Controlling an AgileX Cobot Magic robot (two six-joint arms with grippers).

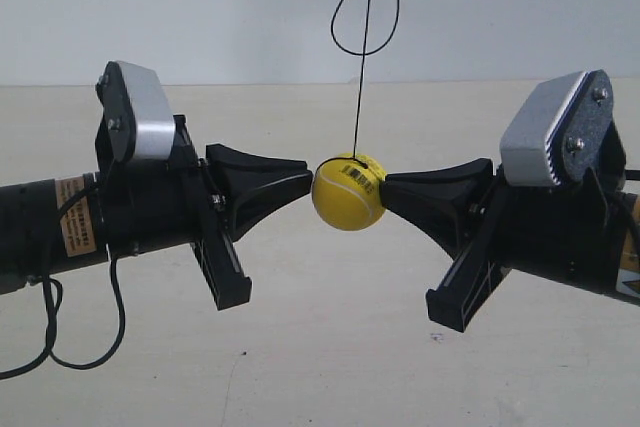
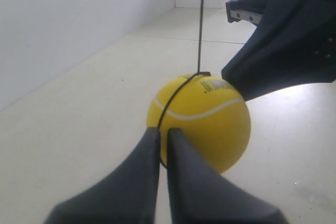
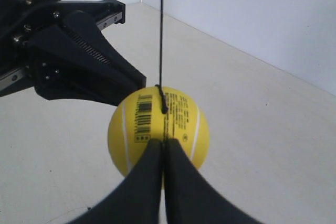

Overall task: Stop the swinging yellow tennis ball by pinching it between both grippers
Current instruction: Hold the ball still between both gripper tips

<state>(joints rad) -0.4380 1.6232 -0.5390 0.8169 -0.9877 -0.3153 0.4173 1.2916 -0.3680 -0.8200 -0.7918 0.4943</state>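
Note:
The yellow tennis ball (image 1: 348,193) hangs from a thin black cord (image 1: 362,77) with a loop above it. It sits between the two grippers, above the pale table (image 1: 330,347). My left gripper (image 1: 308,183) is shut, and its pointed tip touches the ball's side (image 2: 202,121) beside the white seam. The right gripper (image 1: 388,185) is also shut, its tip pressed against the opposite side just under the barcode sticker (image 3: 143,114). Each wrist view shows the other gripper beyond the ball: the right gripper (image 2: 227,73) and the left gripper (image 3: 140,81).
A plain white wall (image 1: 200,7) rises behind the table. A black cable (image 1: 60,337) droops from the left arm onto the table at the exterior view's left. Silver-grey box modules (image 1: 548,137) sit on top of both wrists.

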